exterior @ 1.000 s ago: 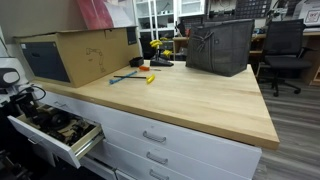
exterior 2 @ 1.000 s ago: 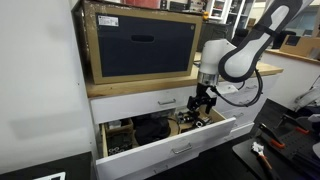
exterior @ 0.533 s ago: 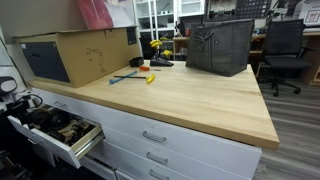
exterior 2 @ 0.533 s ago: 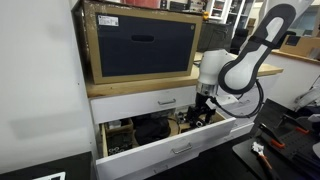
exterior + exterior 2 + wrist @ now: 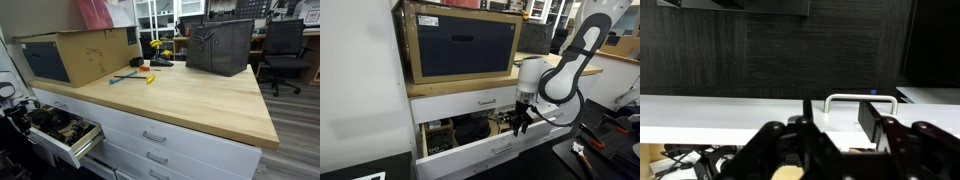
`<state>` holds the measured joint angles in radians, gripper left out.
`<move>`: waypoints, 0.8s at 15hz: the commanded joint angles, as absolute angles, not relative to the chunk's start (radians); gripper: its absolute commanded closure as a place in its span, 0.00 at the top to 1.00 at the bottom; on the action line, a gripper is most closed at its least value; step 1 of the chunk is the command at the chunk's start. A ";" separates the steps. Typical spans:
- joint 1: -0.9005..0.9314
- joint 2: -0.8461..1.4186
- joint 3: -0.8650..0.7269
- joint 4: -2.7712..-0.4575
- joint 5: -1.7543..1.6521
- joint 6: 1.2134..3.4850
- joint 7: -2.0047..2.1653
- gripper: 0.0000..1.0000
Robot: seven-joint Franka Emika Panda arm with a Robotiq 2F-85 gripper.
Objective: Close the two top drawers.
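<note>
2 top drawers: upper drawer [image 5: 460, 104] looks pushed in, lower drawer [image 5: 465, 155] pulled well out.
We count several white drawers stacked under the wooden benchtop [image 5: 190, 100], 1 silver handle each. The lower drawer is packed w/ a dark jumble of cables & parts, too tangled to count. The gripper [image 5: 518, 122] hangs over that clutter, just below the upper front; jaws about half open. On top: 1 cardboard box [image 5: 460, 45] & 1 grey bin [image 5: 220, 47], contents not visible.

In an exterior view we're high over the benchtop [image 5: 180, 100], open drawer [image 5: 65, 148] at eight o'clock. In an exterior view, low, facing that drawer below the cardboard box [image 5: 460, 45]. Wrist view: tight on a drawer front [image 5: 740, 108].
</note>
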<state>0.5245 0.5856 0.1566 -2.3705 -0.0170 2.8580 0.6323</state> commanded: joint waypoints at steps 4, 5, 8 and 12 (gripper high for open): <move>0.576 0.656 0.120 -2.336 0.004 2.924 0.608 0.01; 0.588 0.667 0.108 -2.331 0.001 2.936 0.609 0.00; 0.624 0.703 0.073 -2.308 0.005 2.981 0.600 0.00; 0.672 0.742 0.035 -2.292 0.013 3.038 0.579 0.00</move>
